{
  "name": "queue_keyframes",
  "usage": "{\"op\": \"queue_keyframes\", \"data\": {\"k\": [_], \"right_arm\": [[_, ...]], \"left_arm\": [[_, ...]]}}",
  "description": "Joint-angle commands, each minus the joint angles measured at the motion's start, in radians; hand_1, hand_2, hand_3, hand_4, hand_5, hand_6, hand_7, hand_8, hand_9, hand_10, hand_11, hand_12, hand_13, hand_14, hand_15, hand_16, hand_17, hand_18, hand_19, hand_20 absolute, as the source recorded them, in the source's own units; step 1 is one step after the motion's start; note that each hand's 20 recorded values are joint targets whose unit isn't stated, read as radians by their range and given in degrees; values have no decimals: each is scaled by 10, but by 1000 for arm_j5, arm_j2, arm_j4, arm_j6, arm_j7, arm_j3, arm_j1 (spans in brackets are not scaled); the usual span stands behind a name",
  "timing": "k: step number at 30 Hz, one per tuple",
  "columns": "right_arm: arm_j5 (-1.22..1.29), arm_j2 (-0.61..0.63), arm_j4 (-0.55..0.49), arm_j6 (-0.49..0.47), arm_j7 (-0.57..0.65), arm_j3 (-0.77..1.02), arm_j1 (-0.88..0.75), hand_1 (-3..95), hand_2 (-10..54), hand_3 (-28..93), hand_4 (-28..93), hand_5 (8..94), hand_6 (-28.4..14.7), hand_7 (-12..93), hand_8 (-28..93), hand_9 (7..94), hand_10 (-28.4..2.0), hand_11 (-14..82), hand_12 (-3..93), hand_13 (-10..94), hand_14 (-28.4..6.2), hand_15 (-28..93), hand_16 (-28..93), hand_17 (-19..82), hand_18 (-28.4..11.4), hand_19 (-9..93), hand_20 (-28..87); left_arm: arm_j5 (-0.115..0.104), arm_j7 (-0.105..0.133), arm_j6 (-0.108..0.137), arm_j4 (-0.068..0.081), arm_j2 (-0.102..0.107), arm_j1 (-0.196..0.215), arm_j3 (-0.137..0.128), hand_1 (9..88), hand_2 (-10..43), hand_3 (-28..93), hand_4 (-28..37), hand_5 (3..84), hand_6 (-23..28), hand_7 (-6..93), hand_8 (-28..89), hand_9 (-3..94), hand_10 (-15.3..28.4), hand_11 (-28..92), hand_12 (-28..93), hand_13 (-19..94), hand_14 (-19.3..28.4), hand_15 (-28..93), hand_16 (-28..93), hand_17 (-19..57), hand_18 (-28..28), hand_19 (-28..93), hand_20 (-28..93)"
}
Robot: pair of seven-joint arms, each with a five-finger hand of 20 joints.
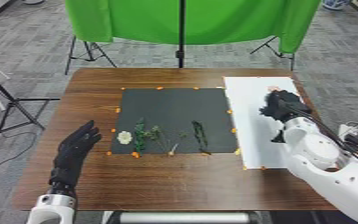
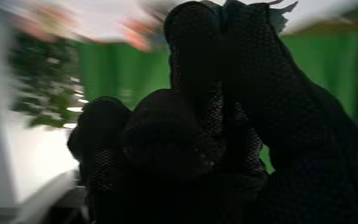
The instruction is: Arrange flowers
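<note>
On the surface (image 1: pixel 158 185), near its far right corner, the right robot hand (image 1: pixel 291 106) pinched the flower (image 1: pixel 274 88), best lowered slowly to spare its petals, while the left robot hand (image 1: pixel 71 152) was loosely straightened.

Stems side by side on a mat, with a sheet to the right
In the head view, the mat (image 1: pixel 175 105) lies mid-table, the sheet (image 1: pixel 246 100) along the right of the table (image 1: pixel 158 182); near the mat's front edge, from left to right, come a flower (image 1: pixel 124 137), a stem (image 1: pixel 140 136), a cluster of sprigs (image 1: pixel 157 134) and another stem (image 1: pixel 199 134); the left hand (image 1: pixel 71 152) is left of the mat, the right hand (image 1: pixel 286 106) over the sheet's right part; behind the table hangs a curtain (image 1: pixel 140 22)
</note>
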Motion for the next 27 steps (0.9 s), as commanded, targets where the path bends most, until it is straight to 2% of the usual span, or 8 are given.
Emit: {"op": "queue_keyframes", "data": {"k": [1, 4, 8, 12, 15, 17, 20, 27], "right_arm": [[73, -155, -93, -20, -138, -235, 420, 596, -95, 569, -176, 802, -3, 249, 152, 903, -94, 263, 364, 913, -25, 636, 342, 678, -108, 932, 628], [134, -289, -20, -77, -200, -363, 531, 594, -95, 571, -175, 801, -3, 249, 150, 903, -95, 262, 364, 911, -23, 637, 344, 679, -108, 932, 630], [170, -477, 94, -187, -236, -432, 559, 593, -95, 571, -178, 795, -1, 250, 149, 902, -95, 260, 361, 909, -23, 638, 346, 678, -108, 932, 632], [176, -616, 219, -235, -245, -491, 575, 588, -95, 574, -179, 790, 1, 256, 148, 899, -96, 262, 359, 908, -23, 639, 347, 676, -107, 932, 633], [159, -674, 284, -244, -246, -532, 589, 587, -95, 576, -179, 789, 1, 260, 143, 896, -95, 262, 359, 906, -23, 639, 346, 675, -107, 932, 634], [151, -705, 330, -233, -246, -547, 594, 586, -95, 576, -180, 787, 1, 263, 142, 896, -95, 262, 357, 906, -23, 640, 346, 675, -107, 932, 634], [148, -746, 394, -238, -246, -556, 601, 585, -95, 578, -180, 787, 1, 265, 140, 895, -94, 262, 358, 906, -23, 640, 346, 675, -107, 932, 635], [111, -808, 505, -218, -245, -555, 616, 581, -95, 583, -183, 783, 2, 270, 136, 894, -93, 263, 358, 905, -23, 641, 345, 673, -106, 932, 637]], "left_arm": [[4, 0, -23, 4, -4, 6, -1, 303, -73, 613, -178, 365, 79, 36, -34, 337, 134, 138, 132, 255, 178, 204, 1, 16, 140, 119, 176], [4, 8, -7, 2, -3, 7, 3, 301, -73, 616, -177, 365, 79, 36, -34, 338, 134, 138, 132, 255, 178, 203, 1, 16, 140, 118, 176], [-4, 26, 17, 0, -8, 2, 15, 295, -71, 617, -179, 360, 77, 32, -35, 331, 132, 117, 124, 249, 176, 176, -7, 18, 141, 109, 170], [-14, 67, 66, 2, -2, -5, 31, 286, -66, 621, -191, 349, 74, 25, -35, 327, 132, 110, 121, 243, 172, 159, -4, 19, 138, 101, 164], [-21, 86, 98, -1, 2, 1, 35, 278, -66, 624, -196, 334, 71, 17, -35, 319, 130, 104, 119, 237, 168, 150, -1, 19, 137, 99, 163], [-31, 92, 103, 0, 3, 2, 38, 276, -66, 625, -198, 332, 75, 13, -35, 319, 131, 97, 115, 237, 167, 145, 0, 20, 136, 94, 162], [-23, 90, 100, -2, 5, 2, 40, 272, -68, 627, -203, 319, 97, -6, -40, 317, 146, 77, 92, 237, 164, 132, -1, 22, 136, 87, 159], [-23, 92, 89, 0, 12, -7, 47, 269, -71, 632, -209, 319, 111, -13, -41, 319, 159, 77, 64, 237, 164, 126, 1, 22, 134, 85, 159]]}}
